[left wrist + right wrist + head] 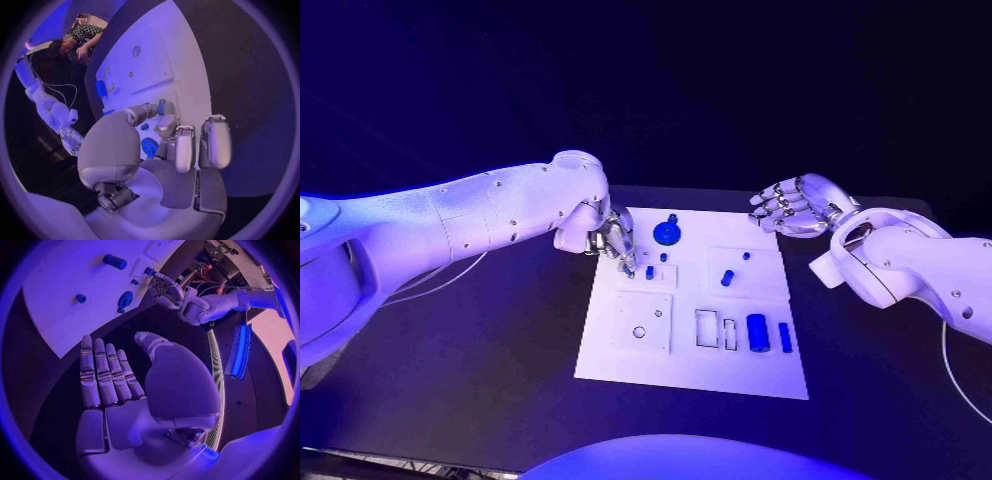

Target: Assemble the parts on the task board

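Left hand (606,238) pinches small blue part (161,107) over task board (678,375) (left edge); right hand (793,205) spread, empty.

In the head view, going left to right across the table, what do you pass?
Left robot hand at the task board's left edge → round blue part → small blue peg → blue cylinder → right robot hand, off the board's right side.
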Robot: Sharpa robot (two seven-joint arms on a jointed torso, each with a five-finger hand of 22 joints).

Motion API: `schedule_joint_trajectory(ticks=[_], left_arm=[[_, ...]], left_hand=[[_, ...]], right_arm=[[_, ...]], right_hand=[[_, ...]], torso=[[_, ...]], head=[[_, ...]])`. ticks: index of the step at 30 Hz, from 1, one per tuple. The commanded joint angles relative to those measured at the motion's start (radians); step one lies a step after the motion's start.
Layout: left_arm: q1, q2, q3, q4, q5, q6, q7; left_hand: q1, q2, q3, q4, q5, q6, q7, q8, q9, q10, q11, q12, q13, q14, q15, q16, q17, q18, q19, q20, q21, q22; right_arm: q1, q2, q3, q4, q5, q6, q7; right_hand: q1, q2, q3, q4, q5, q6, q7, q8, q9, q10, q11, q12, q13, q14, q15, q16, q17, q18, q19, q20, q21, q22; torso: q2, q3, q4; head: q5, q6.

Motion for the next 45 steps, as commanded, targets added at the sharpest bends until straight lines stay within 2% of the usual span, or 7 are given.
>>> schedule_joint_trajectory(ticks=[1,13,32,45], left_arm=[[0.001,0.003,0.0,0.003,-0.009,0.014,0.001],[0.001,0.003,-0.001,0.005,0.004,0.03,0.005],[0.0,0.004,-0.002,0.004,0.007,0.017,0.009],[-0.005,0.009,-0.008,0.003,0.006,0.017,0.009]], left_hand=[[0.003,0.009,0.169,-0.174,0.006,0.018,-0.015,-0.005,0.001,0.005,0.001,0.004,0.001,0.101,-0.001,0.005,0.251,-0.003,0.005,0.0,0.005,0.028],[0.003,0.007,0.167,-0.175,0.011,0.02,-0.015,-0.006,0.002,0.009,0.001,0.009,0.009,0.101,-0.001,0.006,0.253,-0.004,0.006,0.0,0.006,0.03],[0.002,0.005,0.166,-0.176,0.015,0.023,-0.016,-0.007,0.003,0.013,0.0,0.013,0.015,0.102,-0.002,0.008,0.256,-0.005,0.008,0.0,0.01,0.035],[0.002,0.005,0.165,-0.177,0.019,0.025,-0.017,-0.008,0.004,0.014,0.0,0.013,0.016,0.102,-0.002,0.008,0.257,-0.005,0.009,-0.001,0.01,0.035]], right_arm=[[0.0,0.001,0.0,0.0,-0.003,0.013,0.014],[0.0,0.002,0.0,0.0,-0.003,0.019,0.015],[-0.001,0.003,0.0,0.0,-0.003,0.019,0.015],[-0.001,0.002,0.0,0.001,-0.003,0.02,0.015]], right_hand=[[0.0,0.006,0.001,-0.005,0.006,0.008,0.065,-0.003,-0.001,0.008,0.0,-0.007,0.0,0.006,0.004,-0.003,-0.001,0.012,0.008,0.001,0.001,-0.001],[0.0,0.006,0.001,-0.005,0.007,0.008,0.065,-0.004,-0.001,0.009,0.0,-0.008,0.0,0.006,0.004,-0.003,-0.003,0.012,0.007,0.002,0.001,-0.002],[0.0,0.006,0.001,-0.005,0.007,0.008,0.065,-0.004,-0.001,0.009,0.0,-0.008,0.0,0.006,0.004,-0.003,-0.003,0.012,0.007,0.002,0.001,-0.002],[0.0,0.006,0.002,-0.006,0.008,0.009,0.065,-0.005,-0.002,0.01,0.0,-0.011,0.0,0.006,0.004,-0.003,-0.005,0.012,0.007,0.002,0.001,-0.004]], torso=[[0.0,-0.0002,-0.0003],[0.0,0.0005,0.0],[0.0,0.0002,-0.0002],[0.0,0.0,-0.0003]], head=[[0.0,0.0],[0.0,-0.001],[-0.001,0.0],[-0.003,-0.002]])
